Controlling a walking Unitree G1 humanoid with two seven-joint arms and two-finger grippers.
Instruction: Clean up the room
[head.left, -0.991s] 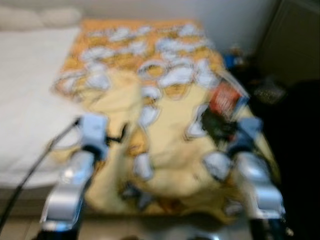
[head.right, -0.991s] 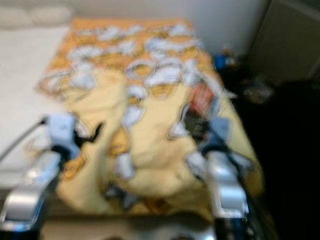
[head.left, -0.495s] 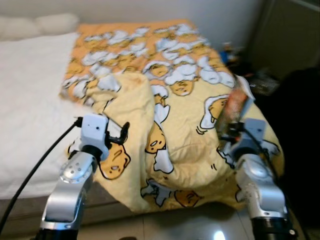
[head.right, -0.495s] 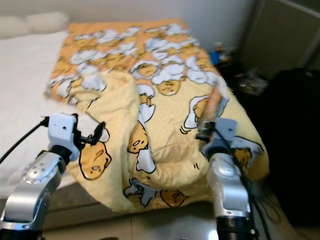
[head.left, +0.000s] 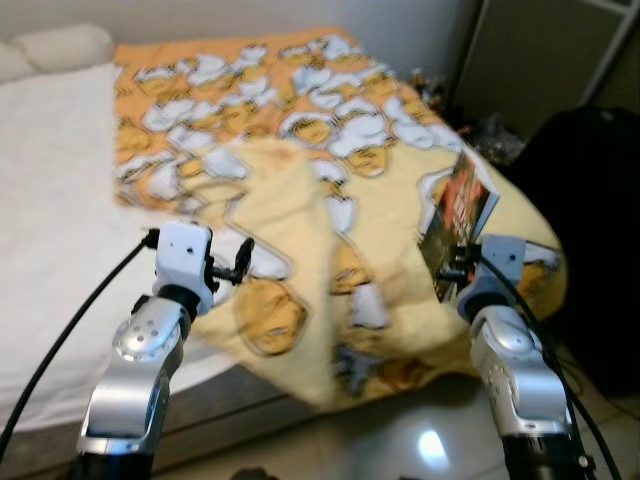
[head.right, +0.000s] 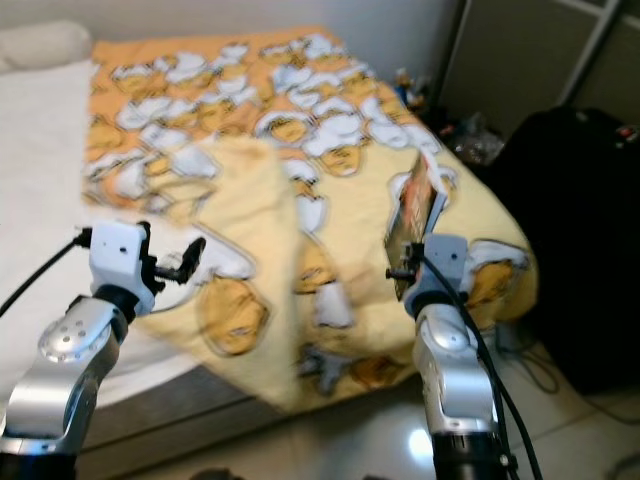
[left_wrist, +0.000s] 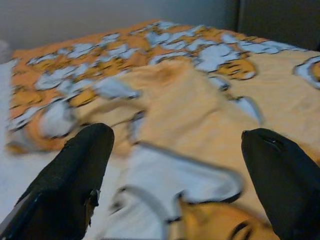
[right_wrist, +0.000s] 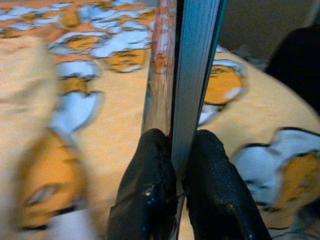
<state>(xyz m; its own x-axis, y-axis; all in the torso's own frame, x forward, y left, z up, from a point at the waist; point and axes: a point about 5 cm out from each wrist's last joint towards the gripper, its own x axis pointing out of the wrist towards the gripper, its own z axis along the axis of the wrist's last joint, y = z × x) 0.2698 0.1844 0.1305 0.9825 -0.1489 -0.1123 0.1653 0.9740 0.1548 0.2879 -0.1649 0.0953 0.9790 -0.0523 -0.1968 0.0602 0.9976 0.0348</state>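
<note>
A bed (head.left: 50, 200) with a white sheet takes up most of the scene, and a yellow and orange quilt (head.left: 330, 150) printed with white cartoon figures lies spread over its right half, one edge folded back on itself near the middle and its lower corner hanging over the bed's edge toward the tiled floor (head.left: 400, 440). To the right of the bed stands a large black bag (head.left: 590, 200), with dark clutter on the floor beyond it by the wall. The right pincer (right_wrist: 172, 165) is held up over the quilt's right side, its two black fingers (right_wrist: 150, 185) pressed together on the lower edge of a thin book (head.left: 455, 215), which stands upright with its orange and dark cover facing left. The left pincer (left_wrist: 177, 170) hovers over the folded part of the quilt near the sheet, fingers spread wide apart and gripping nothing.
</note>
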